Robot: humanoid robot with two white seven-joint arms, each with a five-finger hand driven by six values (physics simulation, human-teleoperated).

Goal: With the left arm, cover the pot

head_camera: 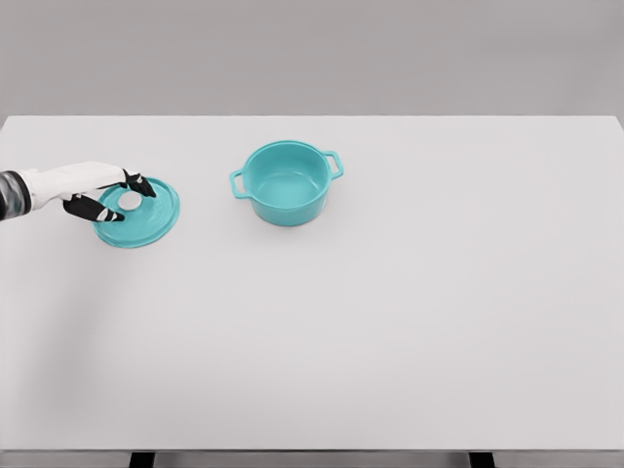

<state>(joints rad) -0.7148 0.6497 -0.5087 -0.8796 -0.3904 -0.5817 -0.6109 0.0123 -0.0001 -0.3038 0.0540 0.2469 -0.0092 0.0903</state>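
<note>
With the left hand (109,198) curled around the knob (130,201), the lid (146,222) is best lifted level before being carried to the open pot (286,182).

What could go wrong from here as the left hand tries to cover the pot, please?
1. The left hand has its fingers only around the small white knob of the round teal lid; such a slight hold might slip or let the lid tilt.
2. The open teal two-handled pot stands apart to the right; the carried lid could clip its rim or near handle and shove it.
</note>
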